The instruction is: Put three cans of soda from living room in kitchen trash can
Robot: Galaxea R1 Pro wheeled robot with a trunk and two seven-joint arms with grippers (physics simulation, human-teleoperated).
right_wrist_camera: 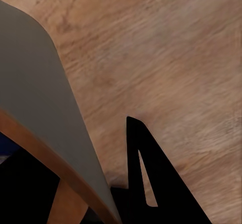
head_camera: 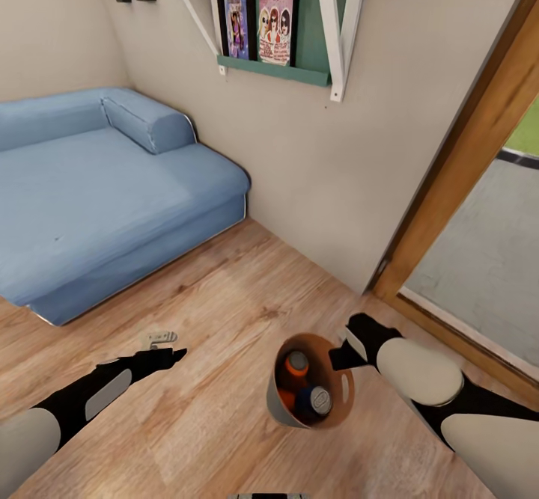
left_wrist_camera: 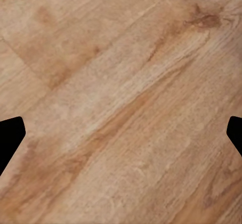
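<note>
The tash can, pale grey outside and orange-brown inside, hangs tilted just above the wood floor in the head view. Inside it lie an orange can of soda and a dark blue one. An orange shape beside them is too hidden to name. My right gripper is shut on the bin's rim. In the right wrist view the grey wall runs between the fingers. My left gripper is open over bare floor, its fingertips wide apart.
A blue sofa fills the left half of the room. Behind it, a wall shelf holds framed posters. A wood-framed glass door stands to the right.
</note>
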